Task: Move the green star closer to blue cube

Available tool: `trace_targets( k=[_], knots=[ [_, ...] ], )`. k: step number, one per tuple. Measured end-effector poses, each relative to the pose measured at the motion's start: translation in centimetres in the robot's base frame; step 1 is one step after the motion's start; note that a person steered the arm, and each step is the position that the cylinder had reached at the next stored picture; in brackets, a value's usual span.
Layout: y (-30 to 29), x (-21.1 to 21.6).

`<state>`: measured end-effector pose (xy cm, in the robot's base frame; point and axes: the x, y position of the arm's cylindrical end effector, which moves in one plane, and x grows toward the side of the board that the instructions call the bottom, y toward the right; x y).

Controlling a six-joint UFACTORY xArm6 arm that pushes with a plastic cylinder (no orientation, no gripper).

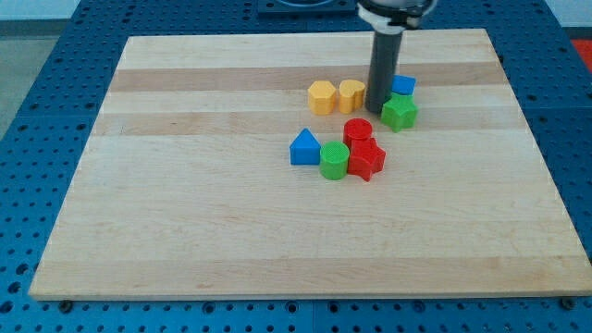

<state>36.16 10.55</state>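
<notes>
The green star (400, 113) lies right of the board's middle, near the view's top. The blue cube (403, 86) sits just above it, the two touching or nearly so. My tip (377, 110) rests on the board just left of the green star and below-left of the blue cube; the dark rod hides part of the cube's left side.
A yellow hexagon (321, 96) and a yellow heart (351, 93) lie left of the rod. Below are a red cylinder (358, 130), a red star (366, 159), a green cylinder (334, 161) and a blue triangle (304, 148). The wooden board (185, 203) sits on a blue pegboard.
</notes>
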Motion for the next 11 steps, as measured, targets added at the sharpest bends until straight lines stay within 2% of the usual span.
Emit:
trace_targets(
  k=[4, 7, 8, 10, 11],
  knots=[
    [0.3, 2.2],
    [1.2, 6.9],
    [3.6, 6.8],
    [5.2, 3.7],
    [5.2, 5.6]
  ],
)
